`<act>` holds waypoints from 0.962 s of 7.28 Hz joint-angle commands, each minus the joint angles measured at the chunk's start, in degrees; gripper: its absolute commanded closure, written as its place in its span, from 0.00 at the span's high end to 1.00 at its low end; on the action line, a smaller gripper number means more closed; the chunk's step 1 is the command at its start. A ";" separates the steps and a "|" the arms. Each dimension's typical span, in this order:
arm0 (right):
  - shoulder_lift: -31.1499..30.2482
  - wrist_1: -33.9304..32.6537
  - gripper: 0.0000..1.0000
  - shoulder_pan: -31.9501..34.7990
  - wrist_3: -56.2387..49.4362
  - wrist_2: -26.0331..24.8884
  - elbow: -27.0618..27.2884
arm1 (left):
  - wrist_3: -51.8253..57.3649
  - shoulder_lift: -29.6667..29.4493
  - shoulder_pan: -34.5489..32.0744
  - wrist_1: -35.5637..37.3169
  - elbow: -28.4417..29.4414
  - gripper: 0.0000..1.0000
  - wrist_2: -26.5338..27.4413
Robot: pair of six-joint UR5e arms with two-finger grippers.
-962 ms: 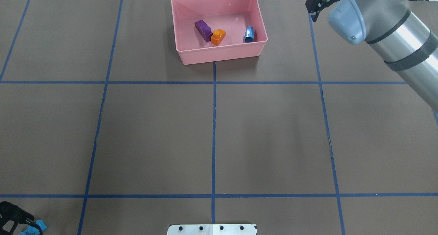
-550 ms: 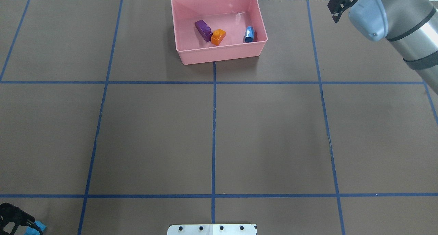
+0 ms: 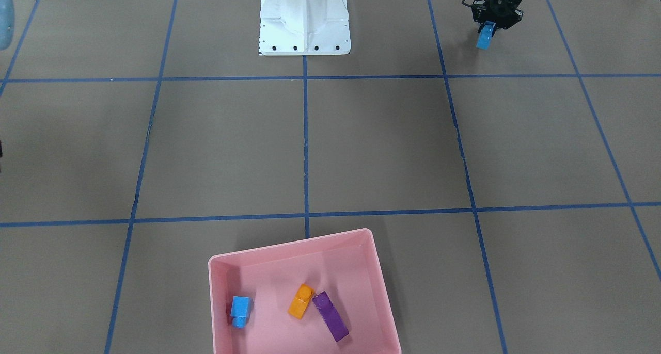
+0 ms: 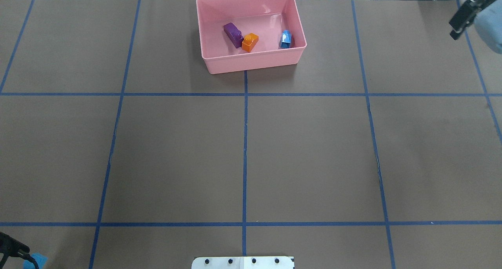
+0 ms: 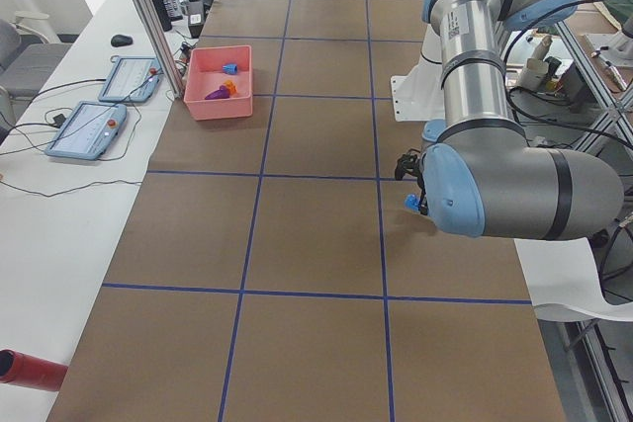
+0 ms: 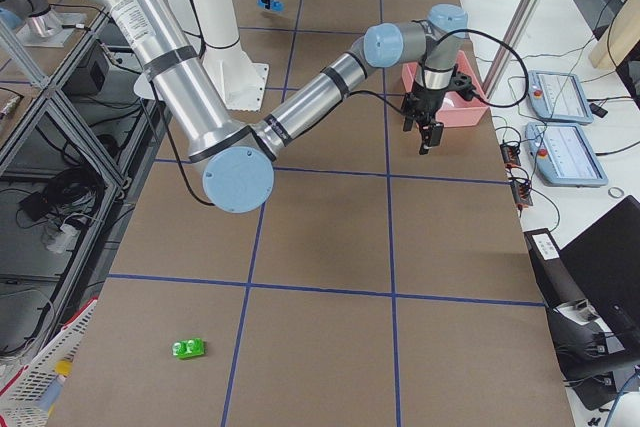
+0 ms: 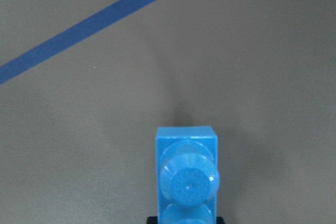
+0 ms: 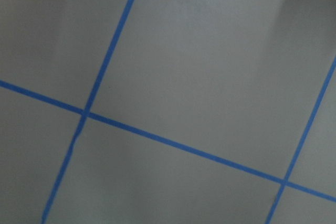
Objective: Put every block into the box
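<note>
Long blue block (image 7: 187, 177): held by one end in the left gripper (image 3: 487, 30), studs toward the wrist camera, low over the table (image 4: 176, 155) at the left corner on the robot's side; its shadow falls on the brown cover just beneath.
Left gripper: fingers clamped on the long blue block, well apart from the box (image 4: 251, 63).
Box: pink, at the middle of the table's far edge, sitting a little skewed to the blue tape lines (image 4: 245, 143).
Purple block (image 4: 233, 35): lying in the box's left half, just beside the orange block (image 4: 250, 42).
Orange block: in the box near its front wall, between the purple one and the small blue one.
Small blue block (image 4: 286, 39): in the box's right half, close to the right wall, apart from the other two.
Right gripper (image 6: 427, 139): raised over the table right of the box, pointing down; its fingers are wide open.
Green block (image 6: 188, 349): alone on the table toward its right end, well apart from the box and both grippers.
</note>
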 commanded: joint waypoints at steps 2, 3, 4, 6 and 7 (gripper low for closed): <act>-23.83 13.04 1.00 2.25 -5.94 3.73 7.42 | 0.69 1.40 -14.94 -0.34 -6.37 0.00 -16.62; -29.30 17.90 1.00 2.33 -5.59 4.61 7.95 | 2.00 -1.22 -18.58 -0.34 -6.63 0.00 -21.04; -34.92 20.99 1.00 2.25 -5.67 4.53 8.56 | 6.36 -5.86 -24.53 0.26 -6.11 0.00 -24.48; -43.37 28.55 1.00 2.33 -5.05 4.71 8.48 | 12.16 -17.62 -41.64 11.79 -5.84 0.00 -37.46; -46.72 32.67 1.00 2.77 -5.58 4.88 8.39 | 17.51 -25.51 -49.47 22.92 -5.32 0.00 -42.13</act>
